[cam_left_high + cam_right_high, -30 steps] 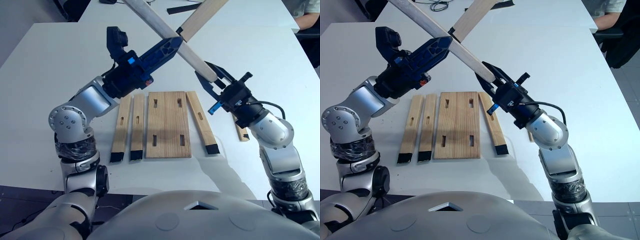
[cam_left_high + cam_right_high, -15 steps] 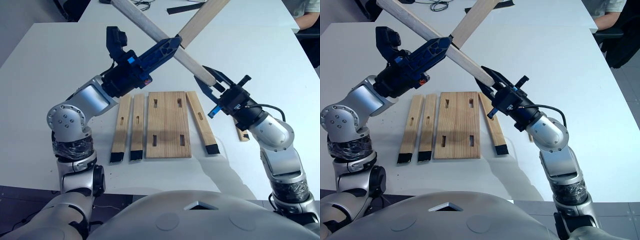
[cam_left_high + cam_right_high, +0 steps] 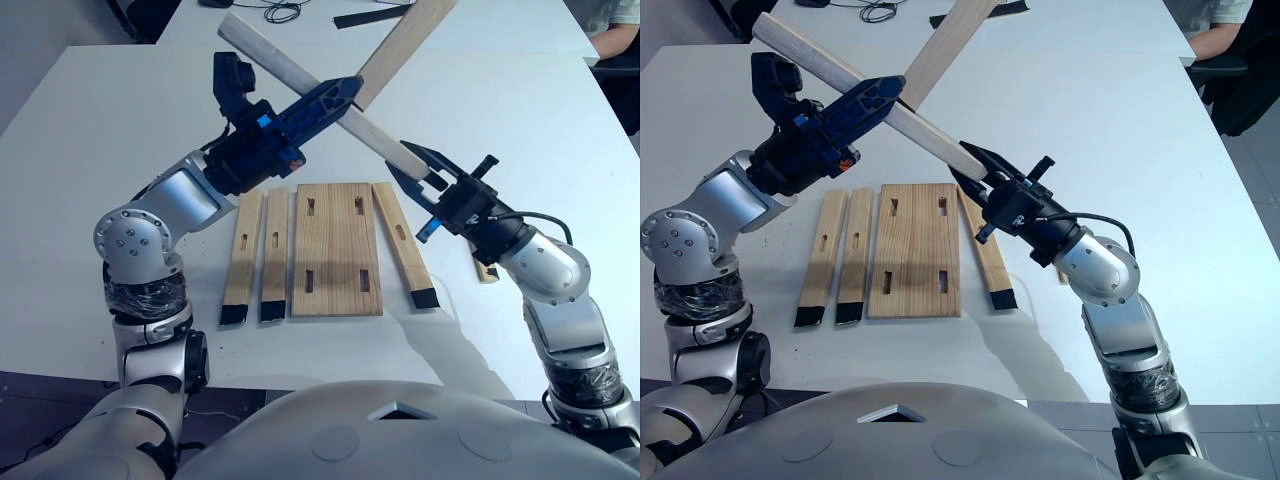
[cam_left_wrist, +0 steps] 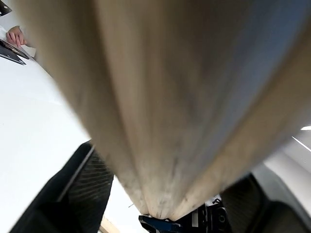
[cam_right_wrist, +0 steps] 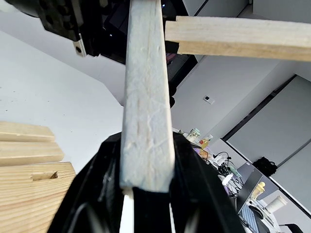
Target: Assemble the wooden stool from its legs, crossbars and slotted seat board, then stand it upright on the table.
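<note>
While both arms hang raised above counter point(image 3: 100, 130) middle, left jaws clenched on wooden slat point(image 3: 400, 40), slat angling up toward far edge. Right jaws clamped on end of long pale bar point(image 3: 290, 70), bar slanting toward far left corner. Slat and bar cross in air at left jaws' tips; contact unclear. Below: slotted seat board point(image 3: 335, 250) flat near near edge. Outer leg point(image 3: 242, 255) and inner leg point(image 3: 272, 255), black-tipped, side by side just left of board. Third leg point(image 3: 402, 243) just right of board, tilted. Small wooden piece point(image 3: 485, 270) partly hidden behind right arm.

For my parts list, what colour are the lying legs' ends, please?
Black leg ends, clearest in left eye view.
</note>
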`<action>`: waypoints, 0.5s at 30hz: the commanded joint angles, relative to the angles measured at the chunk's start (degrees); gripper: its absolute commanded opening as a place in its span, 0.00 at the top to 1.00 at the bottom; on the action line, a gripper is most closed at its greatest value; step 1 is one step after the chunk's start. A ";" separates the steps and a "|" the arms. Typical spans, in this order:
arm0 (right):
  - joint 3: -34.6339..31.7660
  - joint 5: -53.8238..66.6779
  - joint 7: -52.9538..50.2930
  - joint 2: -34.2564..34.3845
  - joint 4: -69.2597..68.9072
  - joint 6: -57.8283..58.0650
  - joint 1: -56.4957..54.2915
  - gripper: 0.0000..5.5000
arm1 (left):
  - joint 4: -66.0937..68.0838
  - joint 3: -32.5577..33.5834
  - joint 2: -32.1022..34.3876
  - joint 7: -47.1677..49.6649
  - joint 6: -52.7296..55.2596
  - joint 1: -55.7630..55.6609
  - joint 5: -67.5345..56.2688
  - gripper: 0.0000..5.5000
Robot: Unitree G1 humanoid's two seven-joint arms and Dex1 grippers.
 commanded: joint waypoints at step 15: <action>-0.70 0.69 1.46 -0.77 -0.47 -0.99 -1.01 0.81 | -2.22 -1.08 0.91 -1.79 -1.23 1.12 -0.33 0.61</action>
